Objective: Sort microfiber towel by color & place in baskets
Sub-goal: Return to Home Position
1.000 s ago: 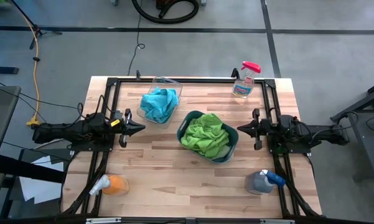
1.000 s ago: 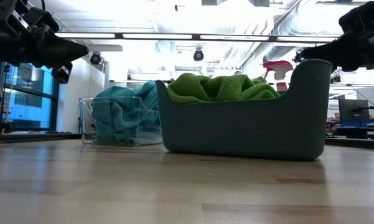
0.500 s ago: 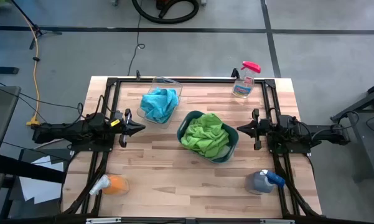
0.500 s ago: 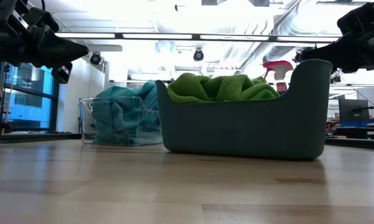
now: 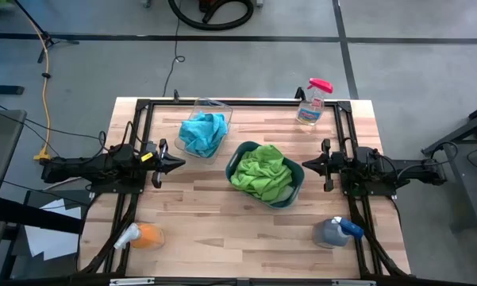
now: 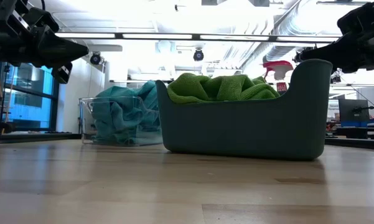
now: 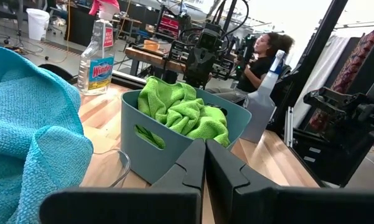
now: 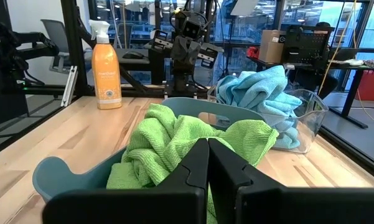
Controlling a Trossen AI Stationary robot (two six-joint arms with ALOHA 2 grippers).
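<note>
Several lime green microfiber towels lie heaped in the dark teal basket near the middle of the worktop. The turquoise towels fill the clear basket, which stands just beside it on the left. Both heaps lie between the two grippers and apart from them. The left gripper hovers at the left side, its fingers pressed together, pointing inward. The right gripper hovers opposite, near the teal basket, its fingers also pressed together.

Green towels and blue towels: fuzzy cloth. Teal tub: matt plastic. Clear tub: glossy plastic. Table: smooth wood.
</note>
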